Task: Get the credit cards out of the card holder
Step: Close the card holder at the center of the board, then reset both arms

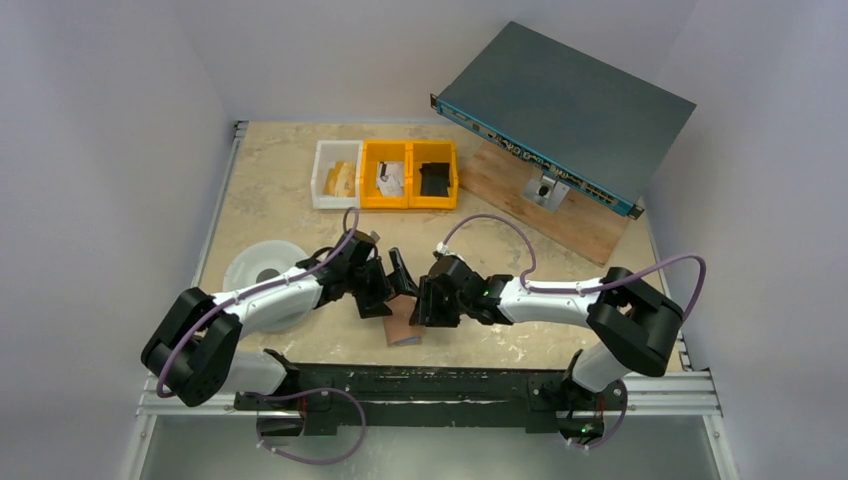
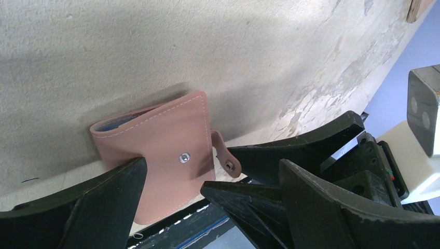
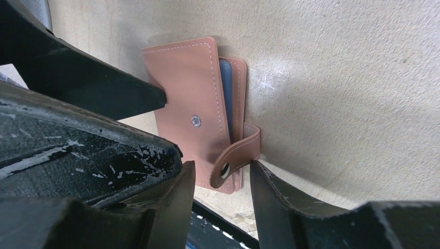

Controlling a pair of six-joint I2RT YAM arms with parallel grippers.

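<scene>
Two grippers meet over the wallet (image 1: 403, 326), which lies folded on the beige table (image 1: 280, 190) near its front edge, tab (image 3: 236, 155) unsnapped. Farther back sit a white bin (image 1: 322, 178), two yellow bins (image 1: 410, 204) and a tilted grey box (image 1: 570, 100); pale walls close round. A blue sliver (image 3: 224, 88) between the flaps could be card or lining. The right gripper (image 3: 220, 179) has its jaws apart astride the tab, gripping nothing. The left gripper (image 2: 211, 164) is spread wide, one fingertip (image 2: 136, 168) at the wallet's edge.
</scene>
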